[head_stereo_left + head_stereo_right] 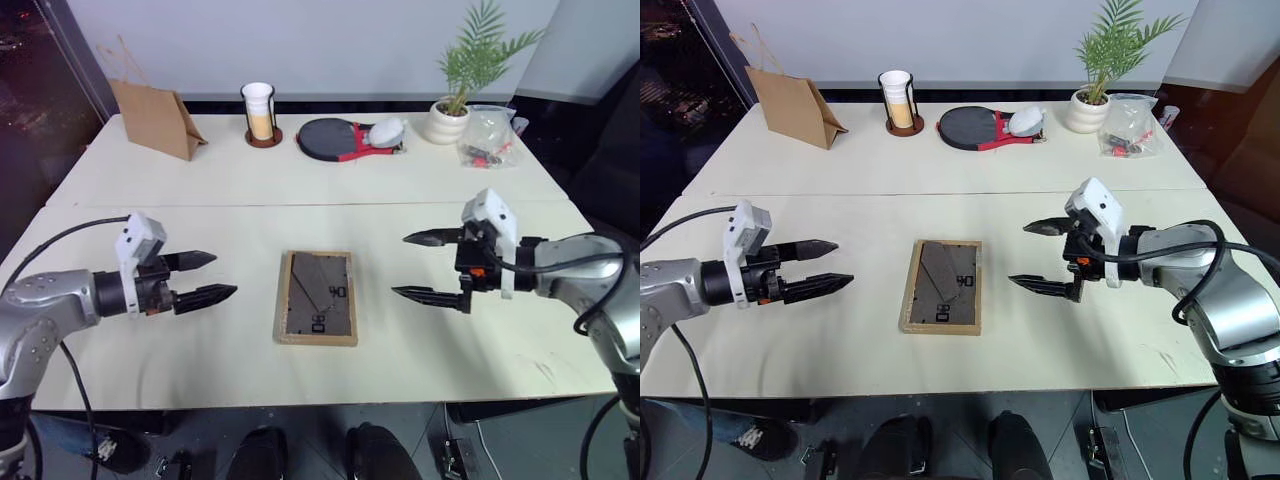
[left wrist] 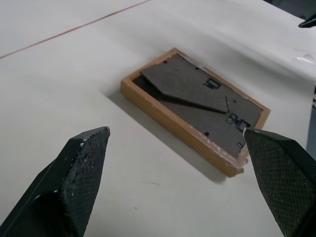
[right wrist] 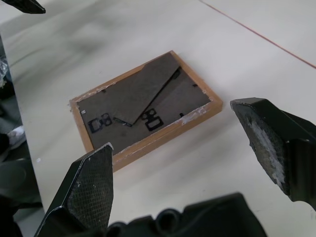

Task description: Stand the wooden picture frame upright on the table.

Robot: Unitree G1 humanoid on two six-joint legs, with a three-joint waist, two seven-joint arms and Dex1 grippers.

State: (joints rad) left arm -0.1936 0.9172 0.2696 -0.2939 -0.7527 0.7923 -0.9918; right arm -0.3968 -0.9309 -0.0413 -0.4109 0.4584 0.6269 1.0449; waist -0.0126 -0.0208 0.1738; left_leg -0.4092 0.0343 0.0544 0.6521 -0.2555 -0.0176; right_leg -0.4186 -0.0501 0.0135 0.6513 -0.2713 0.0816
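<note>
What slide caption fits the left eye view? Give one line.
Open left gripper and right gripper flank the wooden picture frame lying face-down on the table.

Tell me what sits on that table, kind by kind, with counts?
Picture frame: 1
Paper bag: 1
Cup stack in holder: 1
Paddle: 1
Potted plant: 1
Plastic bag: 1
White object on the paddle: 1
Total: 7

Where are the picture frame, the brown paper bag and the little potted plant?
wooden picture frame (image 1: pixel 317 297), left eye view: on its dark grey back, which faces up.
brown paper bag (image 1: pixel 155 118), left eye view: on its front side.
potted plant (image 1: pixel 447 122), left eye view: on its white pot.
</note>
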